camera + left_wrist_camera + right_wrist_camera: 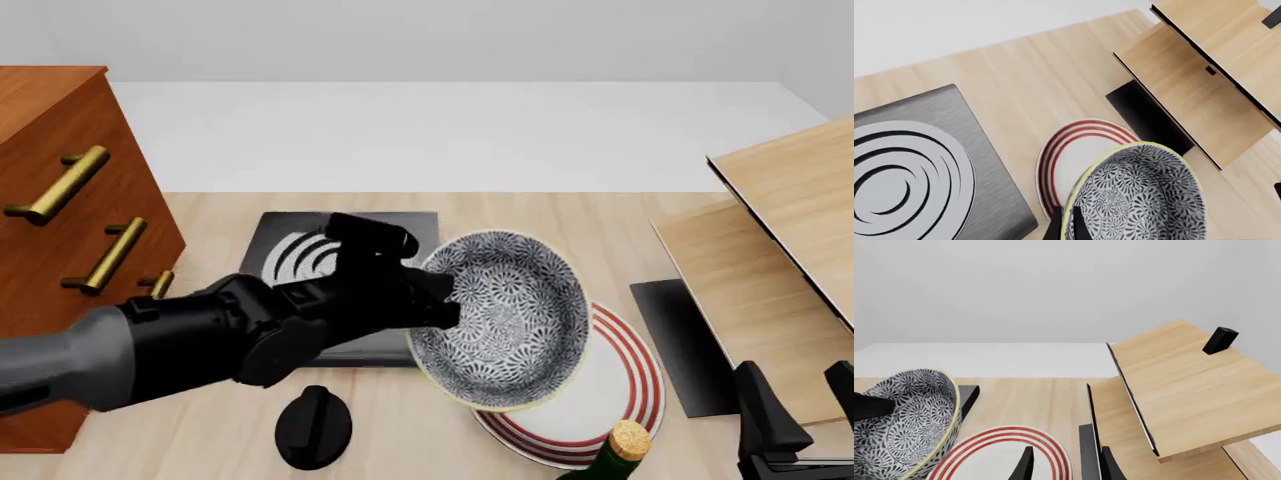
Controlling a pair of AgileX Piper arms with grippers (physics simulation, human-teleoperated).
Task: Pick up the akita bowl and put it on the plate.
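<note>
Left gripper [434,295] clamped on bowl [514,315] rim, bowl tilted above plate [627,395]. You let go now, it tips, rolls off near bottle [617,448].

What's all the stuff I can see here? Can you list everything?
akita bowl: one, grey-white floral, tilted, held above the plate.
plate: one, white, red rings, on the table.
black slab: one, grey rings, left of plate.
drawer chest: one, brown, brass handles, far left.
wooden shelf unit: one, pale wood, right.
bottle: one, green, cork top, near edge.
knob: one, black, near edge.
left gripper: black, jaws on bowl rim.
right gripper: black, idle, lower right.
</note>
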